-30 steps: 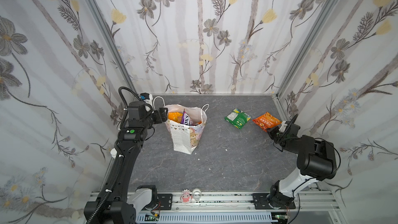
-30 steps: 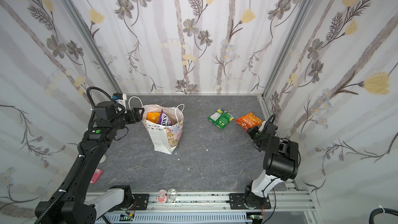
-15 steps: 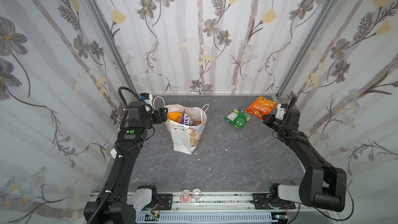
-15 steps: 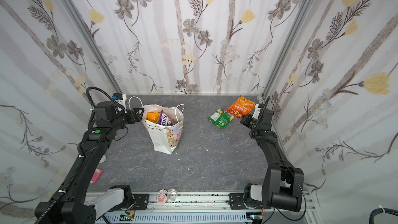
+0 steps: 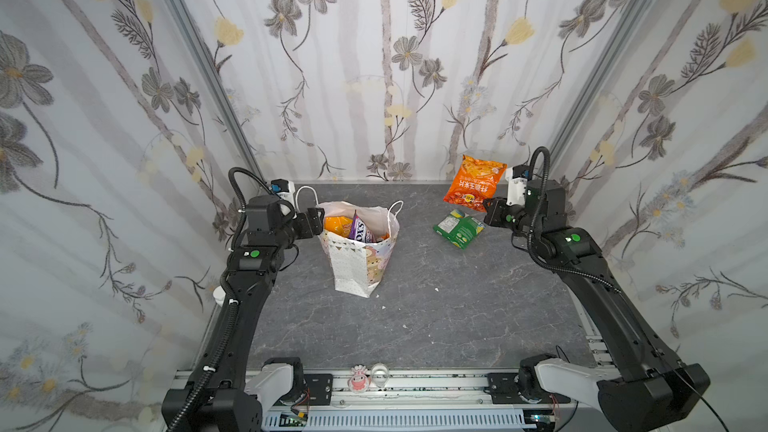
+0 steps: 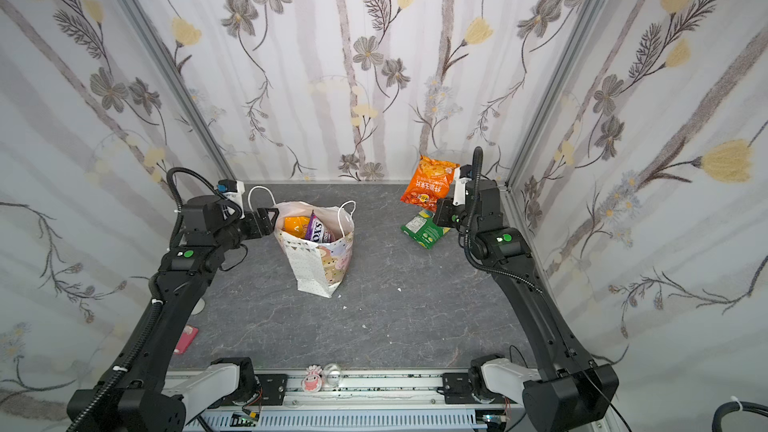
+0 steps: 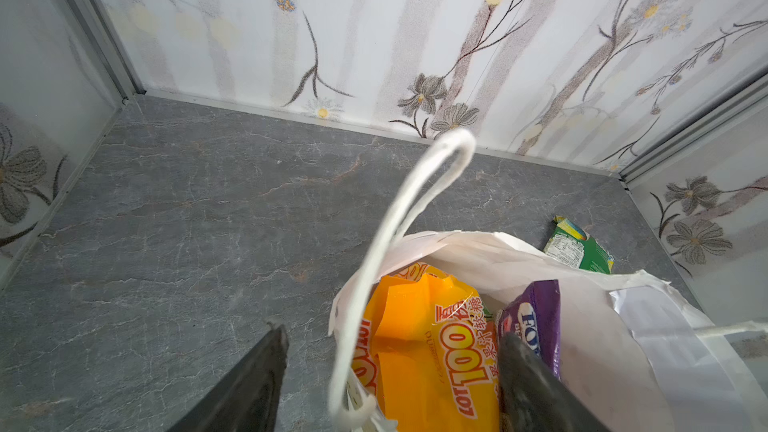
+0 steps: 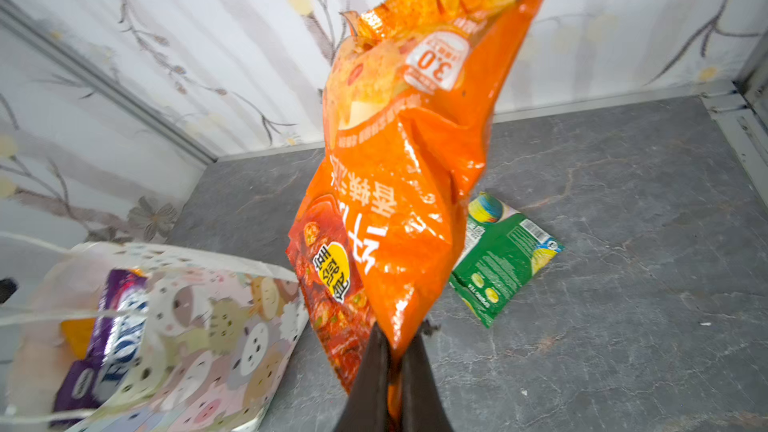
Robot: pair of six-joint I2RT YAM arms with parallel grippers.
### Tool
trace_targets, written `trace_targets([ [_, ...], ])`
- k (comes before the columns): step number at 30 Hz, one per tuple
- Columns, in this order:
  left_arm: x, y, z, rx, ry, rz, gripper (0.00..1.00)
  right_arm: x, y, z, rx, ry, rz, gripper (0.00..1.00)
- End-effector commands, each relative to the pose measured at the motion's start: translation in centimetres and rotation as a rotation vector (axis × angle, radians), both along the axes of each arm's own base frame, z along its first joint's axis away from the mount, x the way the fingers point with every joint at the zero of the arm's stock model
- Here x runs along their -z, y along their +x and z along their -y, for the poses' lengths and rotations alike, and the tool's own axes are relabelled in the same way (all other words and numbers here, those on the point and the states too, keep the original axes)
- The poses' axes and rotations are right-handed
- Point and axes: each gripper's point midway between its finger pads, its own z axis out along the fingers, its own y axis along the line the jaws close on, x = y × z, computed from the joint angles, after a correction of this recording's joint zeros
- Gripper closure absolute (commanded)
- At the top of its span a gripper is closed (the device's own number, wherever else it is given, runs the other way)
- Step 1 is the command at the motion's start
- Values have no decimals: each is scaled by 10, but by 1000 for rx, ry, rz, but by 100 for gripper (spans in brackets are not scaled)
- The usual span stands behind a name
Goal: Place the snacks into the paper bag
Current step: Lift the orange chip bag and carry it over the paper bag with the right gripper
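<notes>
One crumpled orange chip bag [image 5: 473,182] sits clamped in right jaws; left jaws parted.

Glossy crinkled chip bag [image 8: 407,184], matt paper bag [image 5: 353,268], stone-look tabletop [image 5: 415,317].

green packet [image 8: 505,259] partly hidden behind orange chip bag [image 8: 407,168], paper bag [image 8: 199,326] blurred and cut by the frame edge, purple packet [image 5: 360,229] half hidden by its wall

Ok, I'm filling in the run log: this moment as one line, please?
right jaws: shut on orange chip bag, aloft | left jaws: open, astride paper bag rim | green packet: on table
</notes>
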Motion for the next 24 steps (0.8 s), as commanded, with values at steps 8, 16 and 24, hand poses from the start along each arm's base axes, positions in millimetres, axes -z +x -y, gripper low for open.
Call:
trace_targets([
  [8,-8,1,4,25,-9,33,20,-74,-44,-76,-69,-139,84,100],
  [16,-4,3,1,6,2,22,20,-112,-75,-138,-164,-157,175,100],
  [24,-6,1,4,24,-6,30,20,-121,-97,-189,-194,-267,179,100],
])
